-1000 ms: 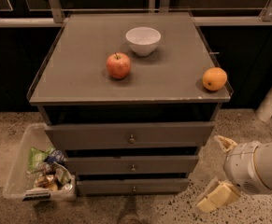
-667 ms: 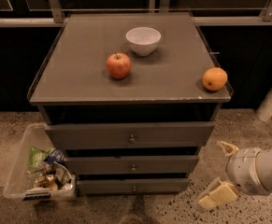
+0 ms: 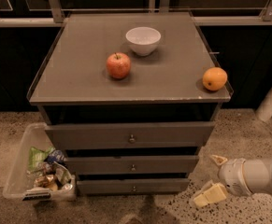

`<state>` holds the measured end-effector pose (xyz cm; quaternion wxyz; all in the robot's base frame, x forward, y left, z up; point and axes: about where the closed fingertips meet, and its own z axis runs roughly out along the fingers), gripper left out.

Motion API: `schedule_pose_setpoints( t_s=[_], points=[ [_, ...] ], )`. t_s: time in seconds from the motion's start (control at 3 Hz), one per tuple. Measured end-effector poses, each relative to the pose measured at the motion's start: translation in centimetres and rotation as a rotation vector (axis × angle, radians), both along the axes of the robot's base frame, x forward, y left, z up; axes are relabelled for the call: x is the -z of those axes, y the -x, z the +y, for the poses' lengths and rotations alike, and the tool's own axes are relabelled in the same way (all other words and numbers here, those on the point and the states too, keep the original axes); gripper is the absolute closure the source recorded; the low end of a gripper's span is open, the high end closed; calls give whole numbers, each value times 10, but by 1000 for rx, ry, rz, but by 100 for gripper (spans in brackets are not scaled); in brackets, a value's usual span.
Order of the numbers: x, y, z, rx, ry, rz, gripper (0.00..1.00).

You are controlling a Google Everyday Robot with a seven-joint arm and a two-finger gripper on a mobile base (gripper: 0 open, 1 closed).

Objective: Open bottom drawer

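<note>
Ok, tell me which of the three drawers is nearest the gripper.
The bottom drawer, the slimmest, lowest front. The open gripper hangs low off its right end; the middle drawer and top drawer sit higher.

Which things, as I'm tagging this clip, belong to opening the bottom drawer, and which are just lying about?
Job: bottom drawer, its knob; gripper, low, right of that drawer, fingers open.
Lying about: apple, orange, white bowl on top; bin of packets on the floor.

The white arm point(image 3: 266, 174) enters low from the right edge and lies almost level. Its pincer point(image 3: 207, 179) points left, with the two pale fingers point(image 3: 210, 195) spread apart.
</note>
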<state>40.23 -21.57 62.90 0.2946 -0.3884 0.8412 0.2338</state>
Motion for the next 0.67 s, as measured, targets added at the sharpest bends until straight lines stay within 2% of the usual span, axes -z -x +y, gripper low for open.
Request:
schedule_pose_setpoints(
  t_s=[0.33, 0.67],
  points=[
    [50, 3, -4, 29, -81, 66, 0],
    [54, 4, -3, 28, -86, 73, 0]
  ],
)
